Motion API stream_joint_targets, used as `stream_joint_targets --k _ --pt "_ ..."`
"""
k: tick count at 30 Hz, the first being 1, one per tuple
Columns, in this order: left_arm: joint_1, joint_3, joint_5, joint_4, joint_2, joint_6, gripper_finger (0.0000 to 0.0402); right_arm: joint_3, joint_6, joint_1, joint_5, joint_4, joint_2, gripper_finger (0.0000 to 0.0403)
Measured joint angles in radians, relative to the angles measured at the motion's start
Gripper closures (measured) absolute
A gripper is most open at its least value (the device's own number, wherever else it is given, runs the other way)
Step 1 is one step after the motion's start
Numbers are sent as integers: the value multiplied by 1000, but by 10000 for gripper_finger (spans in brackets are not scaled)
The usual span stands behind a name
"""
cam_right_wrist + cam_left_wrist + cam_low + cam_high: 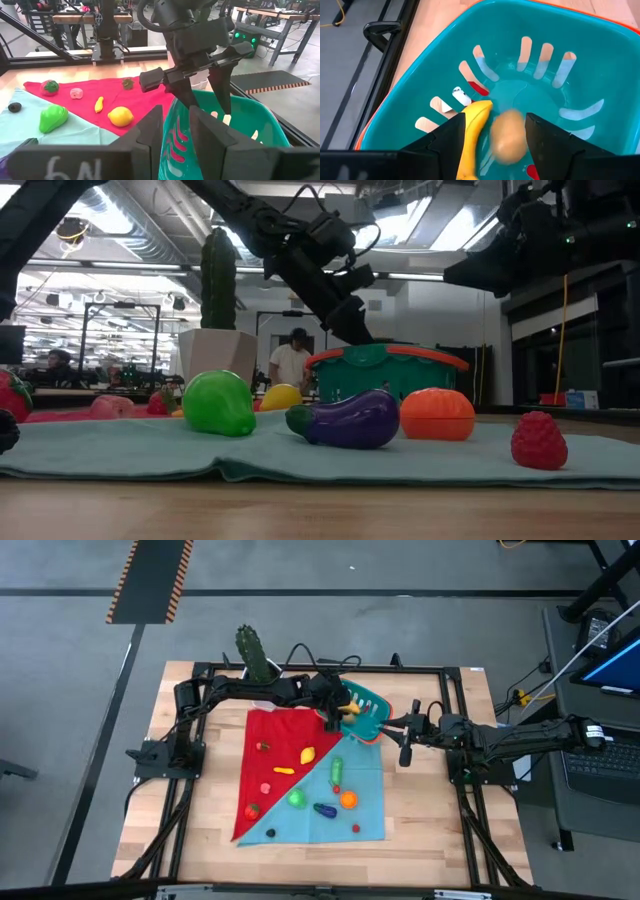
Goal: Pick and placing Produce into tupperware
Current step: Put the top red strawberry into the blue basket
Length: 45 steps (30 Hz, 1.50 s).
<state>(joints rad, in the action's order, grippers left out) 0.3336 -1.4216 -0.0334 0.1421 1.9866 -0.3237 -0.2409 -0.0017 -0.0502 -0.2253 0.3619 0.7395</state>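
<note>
Left wrist view: a tan, rounded piece (509,137) between the dark fingers (451,142) is motion-blurred; kind of produce cannot be told. Banana (472,135) cut off by the frame edge. Tub (600,75) rim runs out of frame.

Low view: tub's (400,370) lower wall hidden behind eggplant (345,420) and orange (437,414). Red fruit (10,395) cut off at the edge.

High view: small items on the cloth (350,802) too small to name.

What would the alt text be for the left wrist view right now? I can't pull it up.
The left gripper hangs open over the teal tub, its two dark fingers either side of a blurred tan potato, with a yellow banana beside one finger. The tub's slotted floor shows red cloth through it, and its orange rim sits on a wooden table.
</note>
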Motion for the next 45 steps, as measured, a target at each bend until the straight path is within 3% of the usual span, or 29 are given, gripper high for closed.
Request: stream_joint_targets --k 7,17,24,29,38,45 --pt "0 2 -7 -9 -6 4 204 0 0 0 0 -1 0 305" --pt "-22 2 -92 9 -12 25 203 0 -1 0 0 -22 0 305" --pt "-37 42 -97 17 -125 15 211 0 0 0 0 -53 0 305" --pt "-37 222 -110 -67 -273 52 218 0 6 1 4 -53 0 305" --pt "-104 662 -111 -433 -615 130 221 0 19 2 91 -36 6 305" --pt "-195 916 -85 -536 -842 168 221 0 24 2 132 -21 7 305"
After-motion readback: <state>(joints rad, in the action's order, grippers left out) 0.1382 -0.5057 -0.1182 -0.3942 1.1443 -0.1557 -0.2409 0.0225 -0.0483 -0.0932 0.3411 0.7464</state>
